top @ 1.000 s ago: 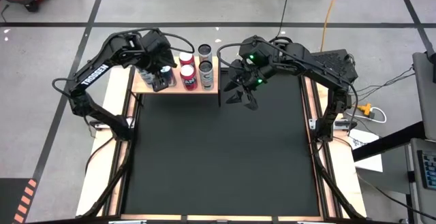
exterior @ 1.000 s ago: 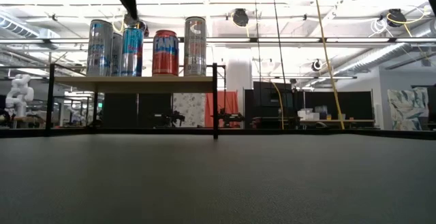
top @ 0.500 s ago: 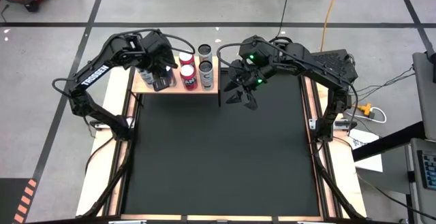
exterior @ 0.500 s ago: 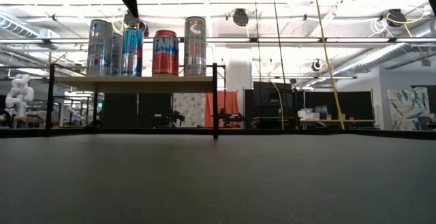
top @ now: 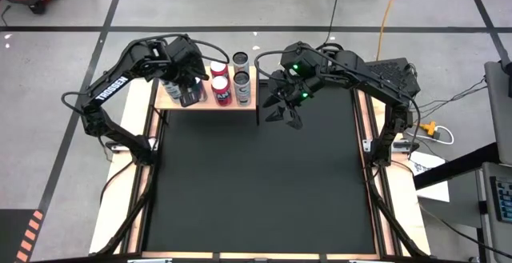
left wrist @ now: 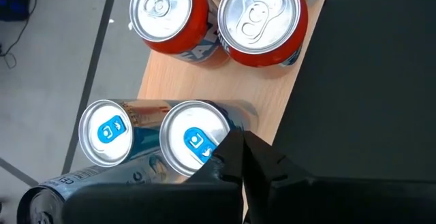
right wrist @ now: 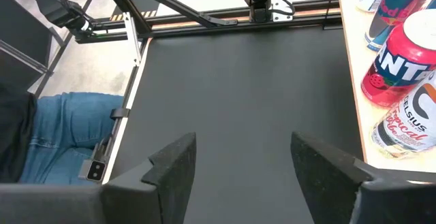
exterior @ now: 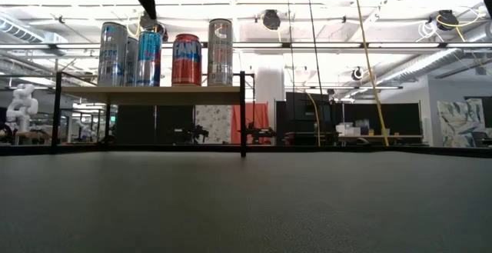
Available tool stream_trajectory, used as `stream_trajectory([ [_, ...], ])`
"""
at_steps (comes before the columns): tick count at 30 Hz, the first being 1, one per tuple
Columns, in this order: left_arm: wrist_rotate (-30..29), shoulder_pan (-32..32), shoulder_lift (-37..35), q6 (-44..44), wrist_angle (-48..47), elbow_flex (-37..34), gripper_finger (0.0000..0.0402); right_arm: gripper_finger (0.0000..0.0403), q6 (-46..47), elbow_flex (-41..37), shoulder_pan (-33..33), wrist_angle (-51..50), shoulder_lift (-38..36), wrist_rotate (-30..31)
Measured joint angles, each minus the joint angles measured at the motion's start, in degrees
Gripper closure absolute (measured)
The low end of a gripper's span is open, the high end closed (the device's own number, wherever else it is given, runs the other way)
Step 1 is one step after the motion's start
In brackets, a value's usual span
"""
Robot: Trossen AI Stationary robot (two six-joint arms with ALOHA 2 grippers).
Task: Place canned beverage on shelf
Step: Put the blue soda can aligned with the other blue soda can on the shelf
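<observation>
Several cans [exterior: 157,53] stand on the shelf [exterior: 150,94]; left claw [left wrist: 235,159] hovers above, pressed together and empty; right claw [right wrist: 242,159] waits spread.

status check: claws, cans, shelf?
Left claw shut, empty, above the blue cans. Right claw open, empty, beside the shelf. Cans upright on shelf. Nothing blocking.

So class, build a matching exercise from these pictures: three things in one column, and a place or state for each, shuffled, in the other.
Column one:
1. left gripper
2. right gripper
3. red can

Column two:
A. open, above the black mat
B. upright on the shelf
C. shut, above the cans

Pairs: 1-C, 2-A, 3-B
</observation>
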Motion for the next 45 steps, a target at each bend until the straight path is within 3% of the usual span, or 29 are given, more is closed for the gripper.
stream_trajectory([
  [13,0.26,4.86,2.01,-0.91,-0.04,0.05,0.04,0.0183,0.0,0.0,0.0,-0.14,0.0,0.0],
  [25,4.88,6.75,2.06,-3.72,-0.99,0.05,0.04,0.0183,0.0,0.0,0.0,-1.6,-0.02,0.0],
  [33,16.39,6.2,1.79,-5.26,-1.09,0.05,0.04,0.0183,0.0,0.0,0.0,-1.9,0.0,0.0],
  [42,16.12,5.81,2.55,-6.5,-1.15,-1.74,0.04,0.0183,0.0,0.0,-0.02,-2.28,-0.02,0.0],
  [45,13.54,5.82,2.69,-6.48,-1.21,-4.03,0.04,0.0183,0.0,0.0,0.0,-2.36,-0.02,0.0],
])
